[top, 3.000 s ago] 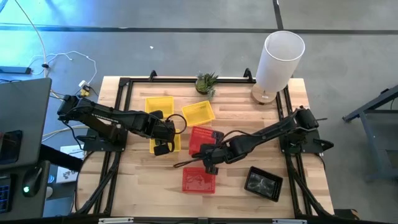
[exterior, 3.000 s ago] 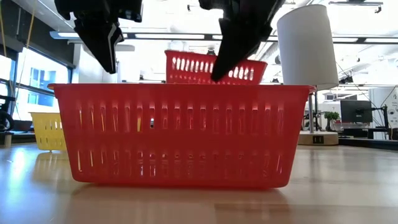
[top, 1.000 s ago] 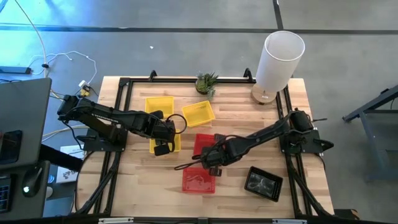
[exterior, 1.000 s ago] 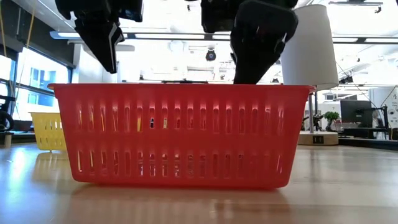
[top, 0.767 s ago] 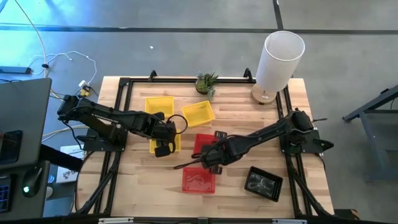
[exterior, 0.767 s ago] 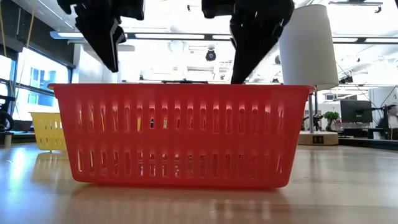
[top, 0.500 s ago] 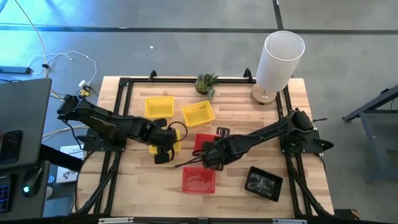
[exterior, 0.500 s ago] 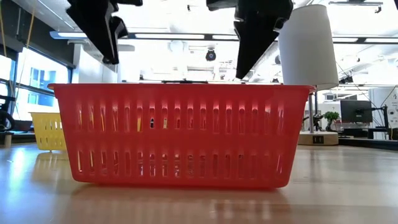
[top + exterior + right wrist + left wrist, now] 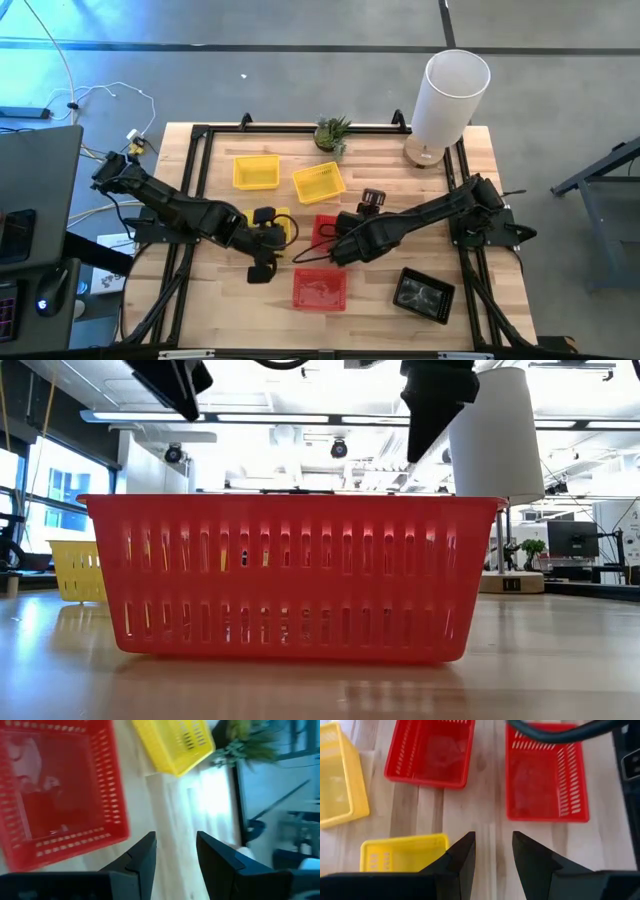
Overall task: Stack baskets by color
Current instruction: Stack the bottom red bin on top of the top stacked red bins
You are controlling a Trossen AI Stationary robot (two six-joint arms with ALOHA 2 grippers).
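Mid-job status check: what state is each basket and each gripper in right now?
left gripper: open, empty.
right gripper: open, empty.
front red basket: upright, standing apart.
middle red basket: upright, partly under the right arm.
back yellow basket: upright, standing apart.
angled yellow basket: upright, turned askew.
third yellow basket: mostly hidden by the left arm.
black basket: upright; stacked or not, cannot tell.

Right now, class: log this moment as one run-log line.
left gripper: open, empty | right gripper: open, empty | red baskets: two apart, unstacked | yellow baskets: spread | black basket: right side
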